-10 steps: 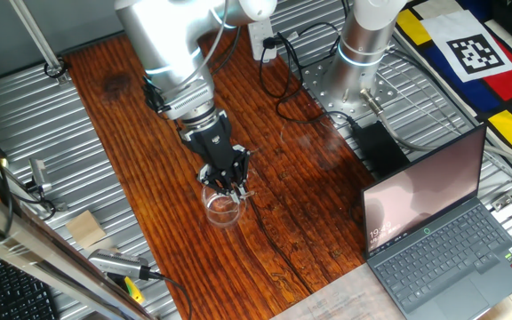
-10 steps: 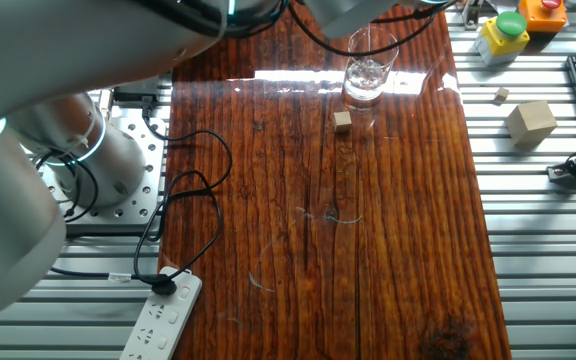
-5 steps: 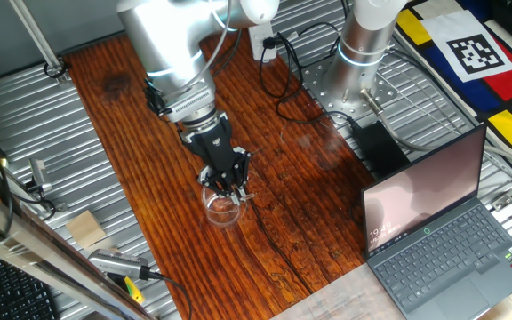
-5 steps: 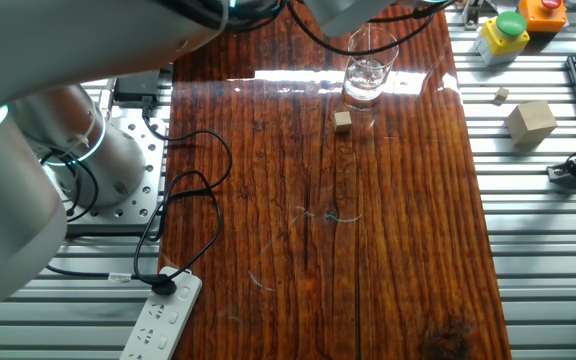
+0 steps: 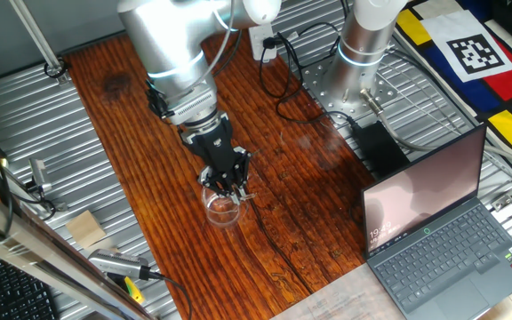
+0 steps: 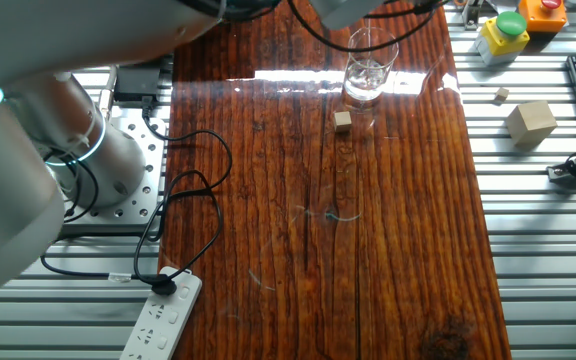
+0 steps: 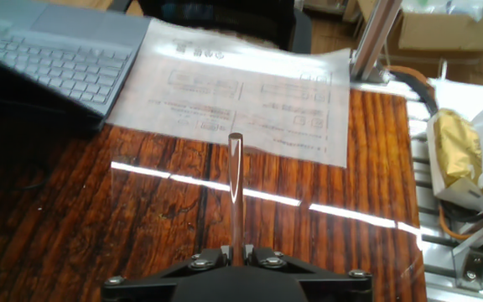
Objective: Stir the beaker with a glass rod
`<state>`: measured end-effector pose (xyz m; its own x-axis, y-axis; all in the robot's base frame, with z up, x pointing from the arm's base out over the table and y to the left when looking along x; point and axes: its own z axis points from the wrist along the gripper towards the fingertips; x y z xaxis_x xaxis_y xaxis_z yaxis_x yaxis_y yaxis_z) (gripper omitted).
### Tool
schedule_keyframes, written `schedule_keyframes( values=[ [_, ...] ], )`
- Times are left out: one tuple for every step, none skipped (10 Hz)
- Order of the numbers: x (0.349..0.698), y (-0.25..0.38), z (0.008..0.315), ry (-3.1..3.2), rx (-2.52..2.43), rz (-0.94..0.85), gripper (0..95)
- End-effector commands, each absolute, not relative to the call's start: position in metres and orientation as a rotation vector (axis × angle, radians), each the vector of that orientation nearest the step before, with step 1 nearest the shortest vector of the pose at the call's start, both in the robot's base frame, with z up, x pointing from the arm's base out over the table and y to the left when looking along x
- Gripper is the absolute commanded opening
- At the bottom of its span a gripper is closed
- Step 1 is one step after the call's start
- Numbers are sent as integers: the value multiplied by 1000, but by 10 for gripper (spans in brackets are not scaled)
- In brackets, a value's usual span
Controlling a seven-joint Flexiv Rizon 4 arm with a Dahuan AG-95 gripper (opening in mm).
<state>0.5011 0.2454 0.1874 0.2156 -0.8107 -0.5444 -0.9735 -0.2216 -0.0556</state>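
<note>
Glass on glass here, so honestly this whole job is about being gentle. Gripper (image 5: 230, 188) is hanging right over the beaker (image 5: 222, 207), which sits near the front-left part of the wooden table (image 5: 309, 187), and from the hand view you can see the glass rod (image 7: 236, 189) sticking straight out from between the fingers, which are closed right down on its near end with basically no gap. Can't actually tell from the side view how deep the rod tip is in the beaker, the thing is almost invisible there. From the other fixed view the beaker (image 6: 368, 68) is up at the far edge of the table with a small tan cube (image 6: 342, 121) sitting just beside it on the wood, apart from the glass. My guess on handling: the rod is stiff, light and slick, so a pinch near the end like this gives it a lot of lever to swing or slip if it bumps the wall, and it would snap rather than bend. The beaker looks thin-walled and light too, nothing holding it down, so a sideways knock could slide or tip it. I'd keep the stirring circles small and stay off the rim. A laptop (image 5: 443, 231) is parked on the right, well away from all this.
</note>
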Motion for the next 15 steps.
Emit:
schedule_keyframes(
  values=[
    [501, 245, 187, 1662, -2108, 578, 0],
    [501, 246, 187, 1668, -2106, 577, 0],
    [501, 246, 187, 1680, -2105, 573, 0],
    [501, 246, 187, 1685, -2104, 571, 0],
    [502, 248, 185, 1686, -2103, 570, 0],
    [502, 249, 185, 1691, -2100, 569, 0],
    [503, 251, 184, 1699, -2096, 566, 0],
    [503, 252, 183, 1702, -2094, 563, 0],
    [504, 253, 182, 1703, -2093, 562, 0],
    [504, 254, 182, 1707, -2093, 560, 0],
    [504, 254, 181, 1713, -2094, 554, 0],
    [504, 255, 181, 1717, -2096, 547, 0],
    [505, 255, 178, 1726, -2093, 542, 0],
    [505, 256, 177, 1730, -2091, 541, 0],
    [505, 257, 176, 1733, -2087, 544, 0]
  ],
)
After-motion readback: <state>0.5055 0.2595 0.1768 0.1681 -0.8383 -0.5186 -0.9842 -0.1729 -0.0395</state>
